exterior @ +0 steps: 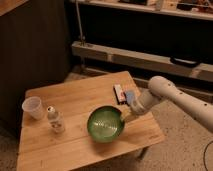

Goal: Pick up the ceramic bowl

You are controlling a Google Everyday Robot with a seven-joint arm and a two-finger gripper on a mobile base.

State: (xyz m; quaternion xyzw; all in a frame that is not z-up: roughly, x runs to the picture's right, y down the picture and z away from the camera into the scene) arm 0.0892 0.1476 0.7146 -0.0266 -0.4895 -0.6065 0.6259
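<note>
The ceramic bowl [104, 125], wide, glossy green with a darker rim, is over the front middle of the wooden table [75, 97], its opening facing up towards the camera. My gripper [125, 116] comes in from the right on a white arm and grips the bowl's right rim. It is shut on that rim. The bowl hangs clear above the wood.
A translucent white cup [33, 107] stands at the table's left edge, with a small bottle [55, 120] beside it. A flat packet [120, 93] lies behind the gripper near the right edge. Dark shelving with a metal rail [145, 60] runs behind the table.
</note>
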